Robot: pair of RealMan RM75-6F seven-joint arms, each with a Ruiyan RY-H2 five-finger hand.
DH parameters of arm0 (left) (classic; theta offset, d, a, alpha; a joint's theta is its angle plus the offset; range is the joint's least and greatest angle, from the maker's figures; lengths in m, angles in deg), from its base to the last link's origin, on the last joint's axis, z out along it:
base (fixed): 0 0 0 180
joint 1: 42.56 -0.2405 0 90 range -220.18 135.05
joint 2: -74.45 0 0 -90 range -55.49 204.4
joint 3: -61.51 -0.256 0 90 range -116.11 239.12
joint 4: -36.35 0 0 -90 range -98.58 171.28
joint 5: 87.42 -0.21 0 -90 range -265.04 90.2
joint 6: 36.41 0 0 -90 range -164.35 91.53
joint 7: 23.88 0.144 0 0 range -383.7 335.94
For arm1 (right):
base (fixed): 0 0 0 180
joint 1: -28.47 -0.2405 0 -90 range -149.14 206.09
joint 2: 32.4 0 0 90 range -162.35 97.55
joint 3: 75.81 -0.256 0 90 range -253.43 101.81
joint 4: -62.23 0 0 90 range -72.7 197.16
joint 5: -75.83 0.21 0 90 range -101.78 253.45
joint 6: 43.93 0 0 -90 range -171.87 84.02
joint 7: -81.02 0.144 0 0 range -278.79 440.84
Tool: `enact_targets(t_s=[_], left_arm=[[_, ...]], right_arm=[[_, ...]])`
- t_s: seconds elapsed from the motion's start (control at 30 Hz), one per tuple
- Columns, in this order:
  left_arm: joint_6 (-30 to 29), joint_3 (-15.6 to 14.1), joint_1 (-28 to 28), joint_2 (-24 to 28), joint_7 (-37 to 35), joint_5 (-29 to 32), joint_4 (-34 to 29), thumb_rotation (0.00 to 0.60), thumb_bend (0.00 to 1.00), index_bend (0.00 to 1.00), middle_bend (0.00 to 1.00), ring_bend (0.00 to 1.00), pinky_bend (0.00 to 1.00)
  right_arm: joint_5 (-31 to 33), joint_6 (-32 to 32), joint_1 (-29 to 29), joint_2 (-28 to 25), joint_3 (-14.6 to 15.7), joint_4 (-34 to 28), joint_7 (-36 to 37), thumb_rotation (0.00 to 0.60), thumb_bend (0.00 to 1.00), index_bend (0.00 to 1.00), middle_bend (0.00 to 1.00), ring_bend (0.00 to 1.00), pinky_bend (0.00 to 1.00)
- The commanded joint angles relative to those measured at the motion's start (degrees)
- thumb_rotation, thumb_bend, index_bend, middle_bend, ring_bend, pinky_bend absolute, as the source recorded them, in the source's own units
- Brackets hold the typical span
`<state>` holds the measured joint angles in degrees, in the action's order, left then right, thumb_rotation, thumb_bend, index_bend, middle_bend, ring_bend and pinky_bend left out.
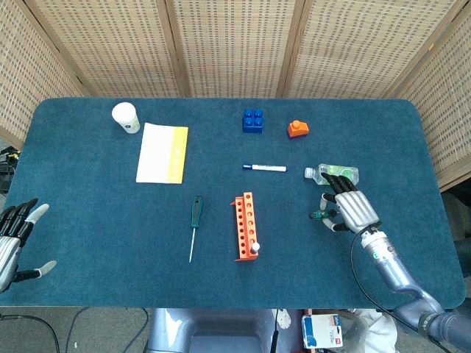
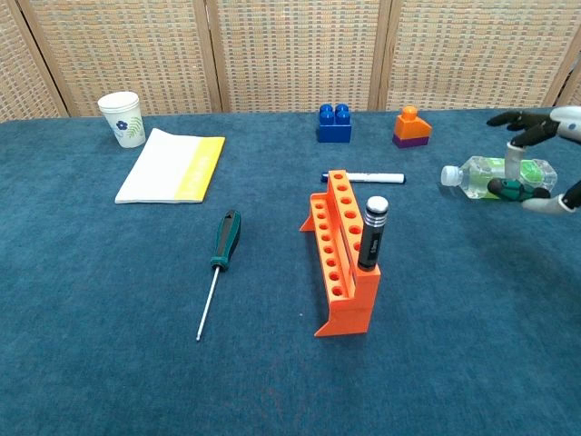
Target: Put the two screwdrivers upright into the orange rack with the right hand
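My right hand (image 1: 352, 208) (image 2: 531, 127) is raised off the table at the right and pinches a short green-handled screwdriver (image 1: 318, 215) (image 2: 508, 188) between thumb and finger. A long screwdriver (image 1: 194, 224) (image 2: 221, 259) with a dark green handle lies flat on the cloth left of the orange rack (image 1: 246, 226) (image 2: 345, 254). A black-handled tool (image 1: 255, 248) (image 2: 372, 232) stands upright in the near end of the rack. My left hand (image 1: 15, 239) hovers at the table's left edge with fingers spread and nothing in it.
A plastic bottle (image 1: 335, 173) (image 2: 495, 173) lies just behind my right hand. A marker (image 1: 265, 168) (image 2: 363, 176) lies behind the rack. Farther back are a blue block (image 1: 254, 120), an orange block (image 1: 297, 129), a paper cup (image 1: 126, 117) and a white-yellow notebook (image 1: 163, 152).
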<state>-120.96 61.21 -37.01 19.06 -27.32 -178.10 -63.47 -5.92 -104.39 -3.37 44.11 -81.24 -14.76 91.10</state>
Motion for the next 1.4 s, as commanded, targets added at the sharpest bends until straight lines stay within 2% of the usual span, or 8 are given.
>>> enact_targets(t_s=[0.03,0.13,0.33,0.47,0.73,0.93,1.4], left_arm=[[-0.2,-0.1,-0.1,0.1,-0.2,-0.1,0.0,0.600,0.00,0.00,0.00,0.00,0.00],[-0.2,-0.2,-0.1,0.2,-0.4,-0.4,0.1,0.600,0.00,0.00,0.00,0.00,0.00],[-0.2,-0.1,-0.1,0.2,-0.8,-0.3,0.2,0.600,0.00,0.00,0.00,0.00,0.00],[0.6,-0.1,0.3,0.3,-1.1,0.1,0.2,0.600,0.00,0.00,0.00,0.00,0.00],[1.5,-0.4,0.7,0.5,-1.4,-0.2,0.2,0.600,0.00,0.00,0.00,0.00,0.00],[1.7,-0.1,0.8,0.4,-1.1,0.6,0.1,0.600,0.00,0.00,0.00,0.00,0.00],[2.0,0.0,0.9,0.0,0.1,0.9,0.0,0.600,0.00,0.00,0.00,0.00,0.00]], right_arm=[[-2.3,-2.8,0.5,-5.4,-1.6,-7.8,4.8,0.600,0.41,0.65,0.00,0.00,0.00],[-2.1,-1.8,-0.3,-8.6,-2.8,-13.5,8.5,0.600,0.41,0.65,0.00,0.00,0.00],[-0.6,1.3,-2.4,-11.9,-5.2,-19.7,14.0,0.600,0.41,0.65,0.00,0.00,0.00],[2.3,5.3,-5.2,-12.1,-8.4,-23.0,22.6,0.600,0.41,0.65,0.00,0.00,0.00],[4.0,10.7,-9.2,-8.2,-10.7,-20.1,34.1,0.600,0.42,0.65,0.00,0.00,0.00],[4.9,12.5,-10.2,-6.4,-11.4,-18.8,39.3,0.600,0.43,0.66,0.00,0.00,0.00],[1.1,13.1,-11.0,-3.8,-10.8,-18.2,50.1,0.600,0.43,0.66,0.00,0.00,0.00]])
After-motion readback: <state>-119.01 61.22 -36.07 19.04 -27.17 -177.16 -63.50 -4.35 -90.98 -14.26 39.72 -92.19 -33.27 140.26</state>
